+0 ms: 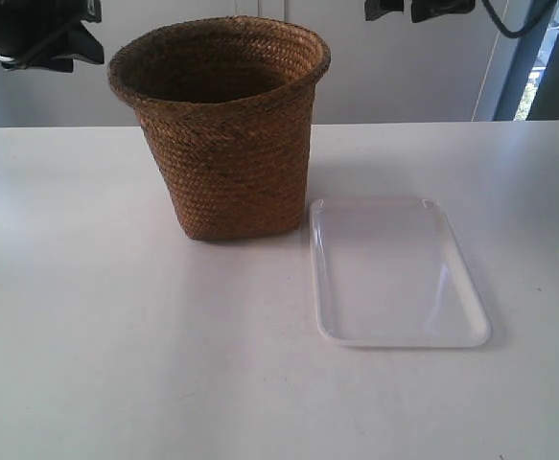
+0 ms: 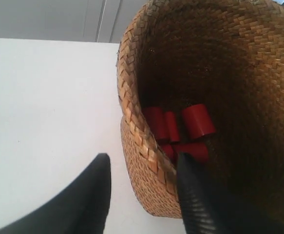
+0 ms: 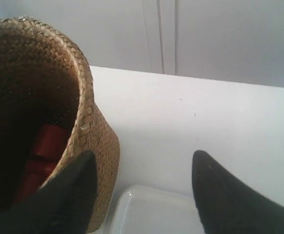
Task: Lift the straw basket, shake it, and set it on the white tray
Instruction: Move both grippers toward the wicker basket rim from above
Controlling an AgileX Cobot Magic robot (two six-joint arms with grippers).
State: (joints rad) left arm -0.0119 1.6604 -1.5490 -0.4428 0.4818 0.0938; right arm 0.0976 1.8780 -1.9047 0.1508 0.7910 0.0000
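Observation:
The straw basket stands upright on the white table, just left of the white tray, which lies flat and bare. My left gripper is open and is above the table, just left of the straw basket: one finger only overlaps the rim in the picture. Several red cylinders lie at the basket's bottom. My right gripper is open above the gap between the straw basket and the white tray. One of its fingers overlaps the rim in the picture, and nothing is between them.
Dark parts of the arm at the exterior view's left and the arm at the exterior view's right show at the top edge. The white table reaches back to a pale wall.

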